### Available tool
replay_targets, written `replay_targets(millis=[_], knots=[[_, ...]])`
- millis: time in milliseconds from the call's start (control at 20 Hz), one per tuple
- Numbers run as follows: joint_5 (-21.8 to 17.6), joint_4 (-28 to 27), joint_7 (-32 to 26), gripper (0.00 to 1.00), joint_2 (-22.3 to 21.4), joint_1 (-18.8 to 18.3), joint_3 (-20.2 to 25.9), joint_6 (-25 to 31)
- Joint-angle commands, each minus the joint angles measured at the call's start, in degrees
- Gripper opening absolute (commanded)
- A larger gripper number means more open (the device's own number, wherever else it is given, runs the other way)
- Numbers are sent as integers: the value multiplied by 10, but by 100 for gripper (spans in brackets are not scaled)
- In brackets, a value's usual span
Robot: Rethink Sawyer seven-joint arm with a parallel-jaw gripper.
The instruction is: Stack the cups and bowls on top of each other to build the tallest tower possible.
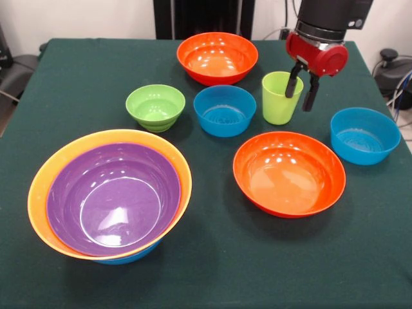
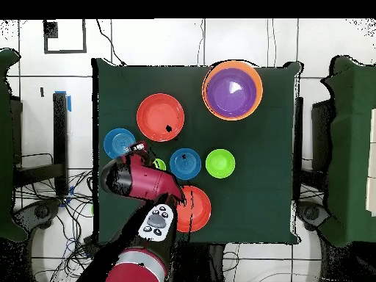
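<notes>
The lime-green cup (image 1: 280, 98) stands upright at the back right of the green table (image 1: 212, 270). My gripper (image 1: 301, 89) hangs open at the cup's right rim, with one black finger (image 1: 293, 80) over the rim and the other just outside it. In the overhead view the arm covers most of the cup (image 2: 159, 164). The tower (image 1: 112, 193) at the near left is a purple bowl nested in an orange bowl, with a blue rim (image 1: 125, 259) showing beneath. It appears in the overhead view as the tower (image 2: 233, 90).
Loose bowls stand around: a small lime bowl (image 1: 155, 106), a blue bowl (image 1: 224, 109) beside the cup, another blue bowl (image 1: 364, 135) at the right, a red-orange bowl (image 1: 217, 58) at the back and a red-orange bowl (image 1: 289, 172) in front of the cup.
</notes>
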Motion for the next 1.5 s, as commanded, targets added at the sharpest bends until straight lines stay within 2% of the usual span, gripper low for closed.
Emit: replay_targets(millis=[50,200,600,1100,1500], knots=[[25,58,108,100,50,-1,64,-32],[30,60,109,100,53,4,63,-38],[25,61,90,100,64,-12,71,-65],[32,66,75,100,25,6,46,-4],[28,68,67,100,18,2,44,4]])
